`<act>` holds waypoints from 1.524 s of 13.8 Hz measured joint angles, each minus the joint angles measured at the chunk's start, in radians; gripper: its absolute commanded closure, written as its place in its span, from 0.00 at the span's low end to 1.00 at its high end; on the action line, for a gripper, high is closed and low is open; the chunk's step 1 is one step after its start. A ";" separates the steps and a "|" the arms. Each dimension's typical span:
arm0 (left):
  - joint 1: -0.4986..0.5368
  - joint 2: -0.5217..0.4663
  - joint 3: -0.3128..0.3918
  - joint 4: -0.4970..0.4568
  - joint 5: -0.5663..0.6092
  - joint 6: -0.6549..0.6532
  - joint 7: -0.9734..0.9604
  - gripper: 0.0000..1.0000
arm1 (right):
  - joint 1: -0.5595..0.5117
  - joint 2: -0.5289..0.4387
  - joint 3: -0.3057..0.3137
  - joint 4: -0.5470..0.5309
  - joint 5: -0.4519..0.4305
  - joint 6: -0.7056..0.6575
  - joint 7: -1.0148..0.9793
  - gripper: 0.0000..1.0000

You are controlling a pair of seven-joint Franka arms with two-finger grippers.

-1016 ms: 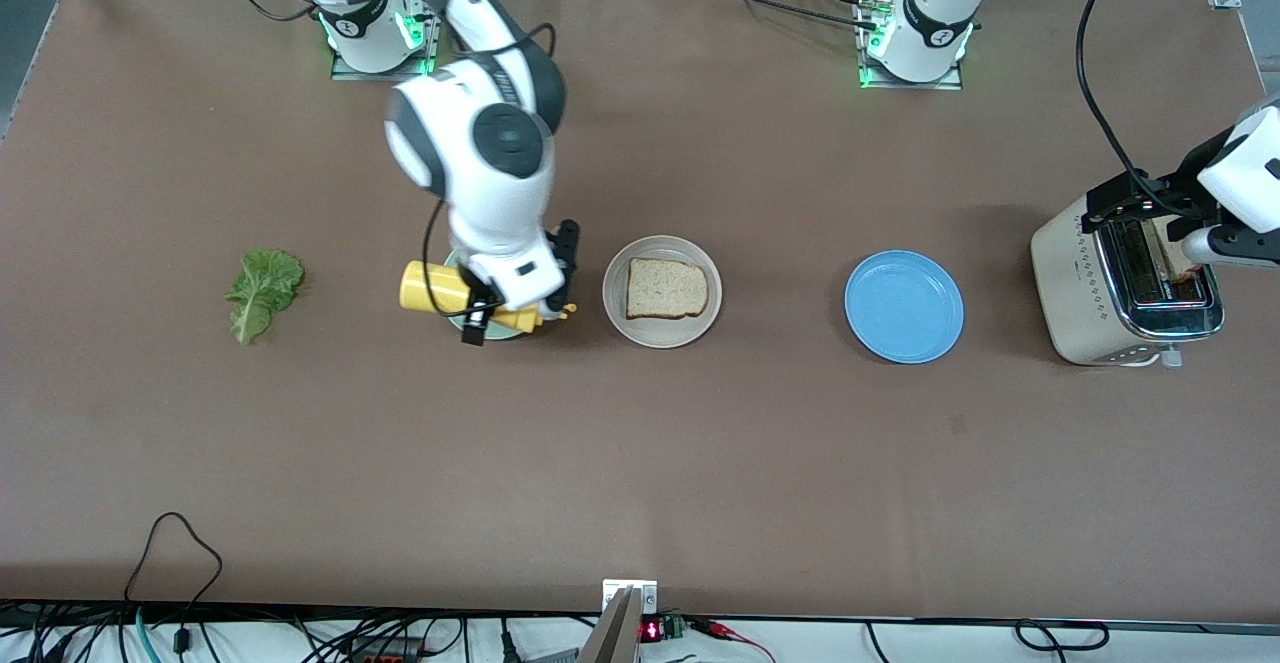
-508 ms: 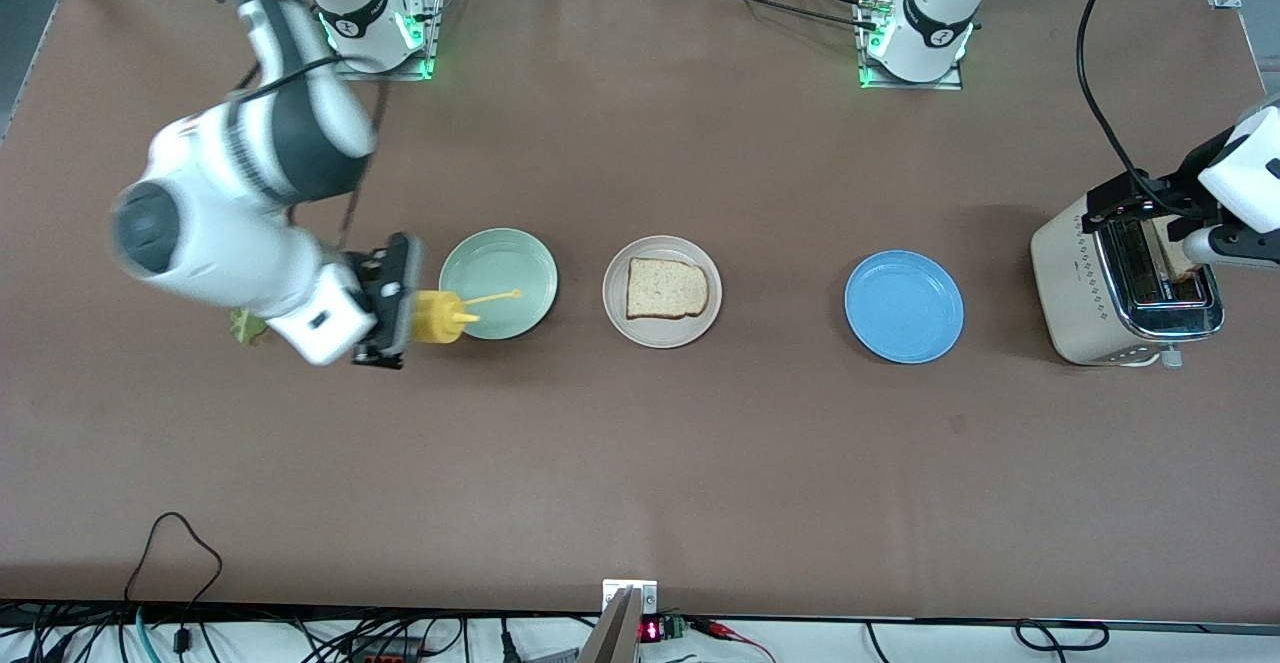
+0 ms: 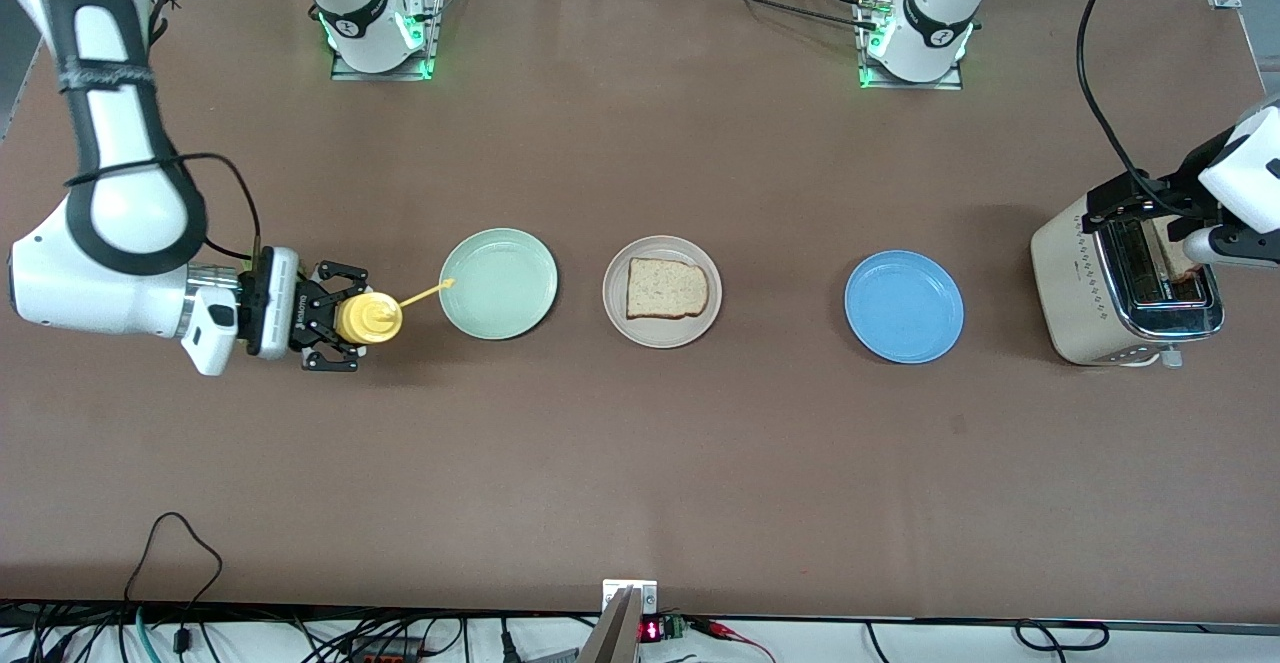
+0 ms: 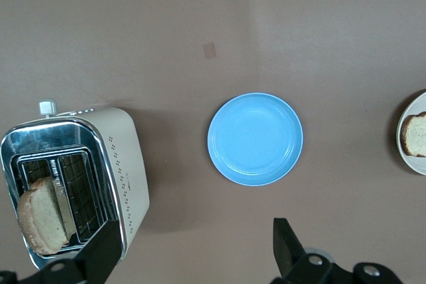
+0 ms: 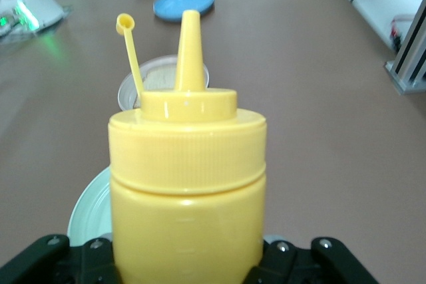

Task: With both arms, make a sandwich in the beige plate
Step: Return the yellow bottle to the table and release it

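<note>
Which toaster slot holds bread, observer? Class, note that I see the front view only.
Observer: One bread slice stands in the toaster slot away from the blue plate; the other slot is bare.
Operator: And the left gripper?
Observer: The left gripper is open, over the toaster.
Operator: Is the bottle capped?
Observer: No. The yellow bottle, clamped in the right gripper, has its cap off on its strap and its nozzle bare.

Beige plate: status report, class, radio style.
Right tool shut on yellow squeeze bottle, beside green plate. Left tool open over toaster. Beige plate: one bread slice. Path clear.
</note>
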 measured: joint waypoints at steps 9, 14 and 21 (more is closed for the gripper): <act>0.000 0.000 0.000 0.007 0.000 0.000 0.000 0.00 | -0.180 0.193 0.001 -0.120 0.269 -0.248 -0.506 0.66; 0.000 0.001 0.000 0.011 0.000 0.000 0.000 0.00 | -0.218 0.300 0.002 -0.117 0.319 -0.322 -0.627 0.65; 0.000 0.003 0.000 0.011 0.000 0.000 0.000 0.00 | -0.251 0.315 0.002 -0.115 0.324 -0.363 -0.622 0.00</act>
